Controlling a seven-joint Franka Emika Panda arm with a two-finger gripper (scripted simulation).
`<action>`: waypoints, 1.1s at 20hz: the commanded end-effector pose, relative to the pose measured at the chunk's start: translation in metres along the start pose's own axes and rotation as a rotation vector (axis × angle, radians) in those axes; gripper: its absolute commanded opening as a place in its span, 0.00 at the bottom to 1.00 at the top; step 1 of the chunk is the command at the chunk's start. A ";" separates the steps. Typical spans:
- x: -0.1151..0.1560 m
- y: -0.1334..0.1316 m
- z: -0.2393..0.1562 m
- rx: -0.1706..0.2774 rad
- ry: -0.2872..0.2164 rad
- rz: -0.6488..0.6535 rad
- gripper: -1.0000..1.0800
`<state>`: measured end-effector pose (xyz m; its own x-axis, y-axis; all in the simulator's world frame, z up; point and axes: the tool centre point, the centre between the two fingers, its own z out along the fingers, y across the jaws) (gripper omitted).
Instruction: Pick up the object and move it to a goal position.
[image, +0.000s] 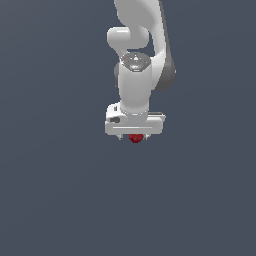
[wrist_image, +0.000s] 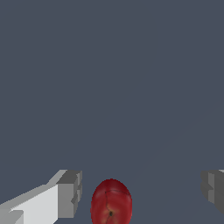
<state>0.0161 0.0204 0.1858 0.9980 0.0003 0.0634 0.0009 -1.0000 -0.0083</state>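
The object (wrist_image: 111, 202) is a small dark-red, roundish ball with a dark crease and a little pit on its skin. In the wrist view it lies between my two grey fingertips (wrist_image: 70, 194), nearer to one of them, with a wide gap to the other and no contact that I can see. My gripper (wrist_image: 142, 190) is open. In the exterior view the white arm reaches straight down and the gripper (image: 134, 136) covers most of the object (image: 134, 138); only a red sliver shows under the white hand.
A plain dark grey-blue surface (image: 60, 190) fills both views around the arm. No other objects, containers or edges appear.
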 end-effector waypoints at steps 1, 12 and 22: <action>0.000 0.000 0.000 0.000 0.000 0.000 0.96; -0.004 0.029 0.006 0.013 -0.012 0.077 0.96; -0.010 0.024 0.012 0.011 -0.015 0.091 0.96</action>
<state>0.0090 -0.0050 0.1757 0.9952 -0.0844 0.0490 -0.0833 -0.9962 -0.0245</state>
